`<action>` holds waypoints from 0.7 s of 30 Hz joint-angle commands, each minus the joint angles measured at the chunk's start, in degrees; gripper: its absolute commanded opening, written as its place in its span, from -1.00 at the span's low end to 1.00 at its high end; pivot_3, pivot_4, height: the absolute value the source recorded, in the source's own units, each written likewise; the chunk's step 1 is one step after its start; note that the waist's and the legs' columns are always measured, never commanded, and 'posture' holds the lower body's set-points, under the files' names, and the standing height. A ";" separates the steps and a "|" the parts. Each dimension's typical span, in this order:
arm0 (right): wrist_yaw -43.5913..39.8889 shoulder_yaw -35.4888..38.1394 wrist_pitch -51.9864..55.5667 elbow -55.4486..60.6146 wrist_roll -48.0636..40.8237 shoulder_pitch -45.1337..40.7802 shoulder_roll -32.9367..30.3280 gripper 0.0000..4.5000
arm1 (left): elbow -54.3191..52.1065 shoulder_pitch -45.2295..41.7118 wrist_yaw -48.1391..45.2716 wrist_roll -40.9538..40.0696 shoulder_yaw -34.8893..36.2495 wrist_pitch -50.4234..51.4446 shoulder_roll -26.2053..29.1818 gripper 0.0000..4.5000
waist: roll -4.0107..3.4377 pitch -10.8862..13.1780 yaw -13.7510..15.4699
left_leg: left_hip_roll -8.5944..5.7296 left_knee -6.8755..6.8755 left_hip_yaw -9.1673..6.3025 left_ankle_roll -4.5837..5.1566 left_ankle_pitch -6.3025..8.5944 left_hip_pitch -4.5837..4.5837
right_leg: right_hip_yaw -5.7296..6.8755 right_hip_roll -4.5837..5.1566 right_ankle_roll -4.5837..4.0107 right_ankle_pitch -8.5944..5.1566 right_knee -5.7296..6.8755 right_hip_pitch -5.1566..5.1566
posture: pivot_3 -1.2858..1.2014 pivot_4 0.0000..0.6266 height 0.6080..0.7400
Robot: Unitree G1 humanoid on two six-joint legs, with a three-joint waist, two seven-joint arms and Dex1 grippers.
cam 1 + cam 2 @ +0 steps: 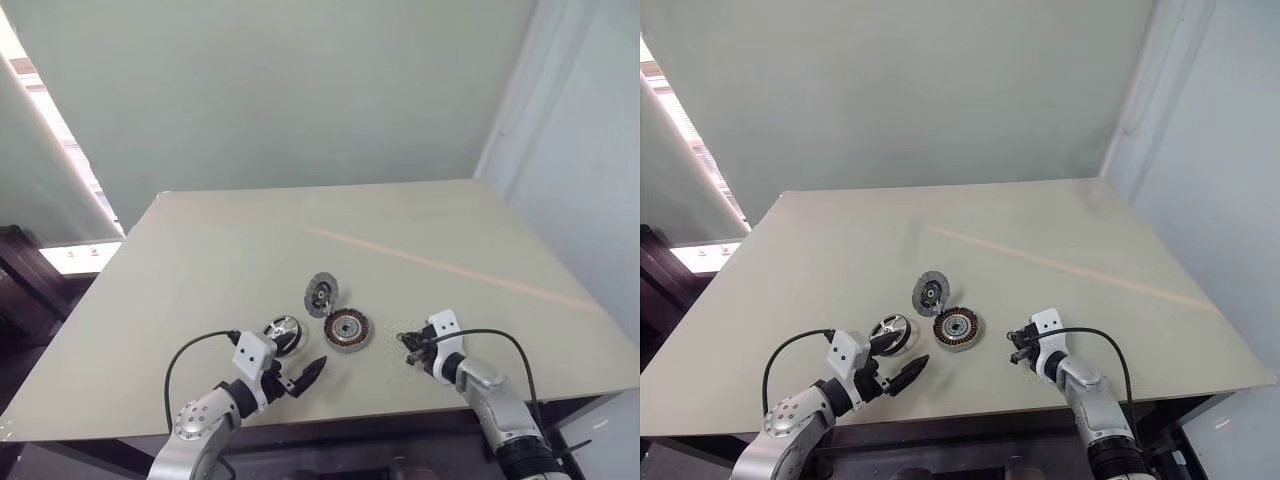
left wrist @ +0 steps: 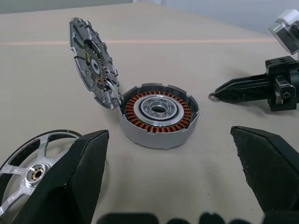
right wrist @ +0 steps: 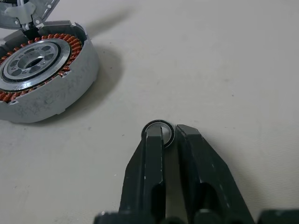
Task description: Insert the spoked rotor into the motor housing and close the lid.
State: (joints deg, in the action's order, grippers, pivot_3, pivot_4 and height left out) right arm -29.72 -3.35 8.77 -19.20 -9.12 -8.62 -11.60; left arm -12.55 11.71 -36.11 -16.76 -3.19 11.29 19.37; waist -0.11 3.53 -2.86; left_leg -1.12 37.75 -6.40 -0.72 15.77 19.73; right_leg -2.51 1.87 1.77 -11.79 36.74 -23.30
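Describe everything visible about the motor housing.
The housing is a round, shallow cup of dull silver-grey metal sitting flat on the table. Inside, a ring of copper-orange windings surrounds a shiny silver bearing with a dark centre hole. The rim has small notches. The lid stands raised at its edge, apparently hinged there, leaving the cup open. Neither pincer touches it, and the rotor lies apart.

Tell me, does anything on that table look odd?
The thin dull-grey round lid stands propped on edge against the copper-wound silver motor housing, not lying flat. The right gripper pinches a tiny metal ring.
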 commanded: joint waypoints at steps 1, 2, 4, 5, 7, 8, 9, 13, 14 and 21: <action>0.72 0.83 0.55 1.89 -0.32 -1.18 0.16 -0.69 | -1.65 -1.20 0.34 -0.25 0.32 -0.84 -0.11 1.00 | 0.00 0.00 0.00 | 0.00 0.01 0.00 0.00 0.00 0.00 | 0.00 0.00 0.00 0.00 0.00 0.00 | 0.03 -1.00 1.00; 0.79 0.94 0.63 2.24 -0.43 -1.27 0.15 -0.69 | -1.55 -1.31 0.40 -0.23 0.32 -0.85 -0.15 1.00 | 0.00 0.00 0.00 | 0.00 0.01 0.00 0.00 0.00 0.00 | 0.00 0.00 0.00 0.00 0.00 0.00 | 0.03 -1.00 1.00; 0.81 1.12 0.90 2.74 -0.63 -1.44 0.09 -0.69 | -1.39 -1.43 0.47 -0.22 0.32 -0.92 -0.19 1.00 | 0.00 0.00 0.00 | 0.00 0.01 0.00 0.00 0.00 0.00 | 0.00 0.00 0.00 0.00 0.00 0.00 | 0.03 -1.00 1.00; 0.92 1.14 0.70 2.94 -0.42 -1.54 -0.15 -0.69 | -1.31 -1.44 0.50 -0.21 0.33 -1.00 -0.21 1.00 | 0.00 0.00 0.00 | 0.00 0.01 0.00 0.00 0.00 0.00 | 0.00 0.00 0.00 0.00 0.00 0.00 | 0.03 -1.00 1.00; 1.21 1.15 0.69 3.51 -0.08 -1.65 -0.61 -0.69 | -1.20 -1.41 0.63 -0.21 0.34 -1.17 -0.29 1.00 | 0.00 0.00 0.00 | 0.00 0.00 0.00 0.00 0.00 0.01 | 0.00 0.00 0.00 0.00 0.00 -0.01 | 0.03 -1.00 1.00; 1.41 1.14 0.75 3.84 0.07 -1.65 -0.78 -0.69 | -1.18 -1.35 0.66 -0.21 0.35 -1.25 -0.32 1.00 | -0.01 0.00 0.00 | -0.01 -0.01 0.00 0.00 0.00 0.01 | -0.01 0.00 0.00 0.00 0.00 -0.02 | 0.03 -1.00 1.00; 1.62 1.12 0.82 4.10 0.25 -1.66 -0.97 -0.69 | -1.16 -1.33 0.70 -0.19 0.33 -1.30 -0.36 1.00 | -0.01 0.00 0.00 | -0.01 -0.02 0.00 0.00 0.00 0.01 | -0.01 0.00 0.00 0.00 0.00 -0.02 | 0.03 -1.00 1.00; 1.50 0.62 1.98 6.36 0.38 -1.33 -1.82 -0.53 | -1.13 -1.18 0.86 -0.15 0.29 -1.45 -0.49 1.00 | -0.01 0.00 0.00 | -0.01 -0.04 0.00 0.00 0.00 0.01 | -0.01 0.00 0.00 0.00 0.00 -0.03 | 0.03 -1.00 1.00; 1.52 0.68 1.88 6.83 0.19 -1.25 -1.74 -0.42 | -1.15 -1.13 0.85 -0.15 0.27 -1.48 -0.50 1.00 | -0.01 0.00 -0.01 | -0.01 -0.03 0.00 0.00 0.00 0.01 | -0.01 0.00 0.00 0.00 0.00 -0.03 | 0.03 -1.00 1.00; 0.58 -0.44 2.87 7.17 0.06 -0.69 -1.35 0.65 | -1.27 -0.84 0.65 -0.21 0.21 -1.46 -0.40 1.00 | -0.01 0.01 0.00 | 0.00 -0.03 0.01 0.00 0.00 0.01 | -0.01 0.00 0.00 0.00 0.00 -0.03 | 0.03 -1.00 1.00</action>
State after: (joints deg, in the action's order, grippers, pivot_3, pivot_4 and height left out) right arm -28.69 -3.50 11.57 -14.25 -8.91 -8.63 -12.99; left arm -12.54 11.19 -35.47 -16.73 -3.20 10.72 18.94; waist -0.12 3.54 -2.86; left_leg -1.12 37.71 -6.39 -0.72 15.77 19.74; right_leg -2.53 1.87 1.77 -11.79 36.74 -23.33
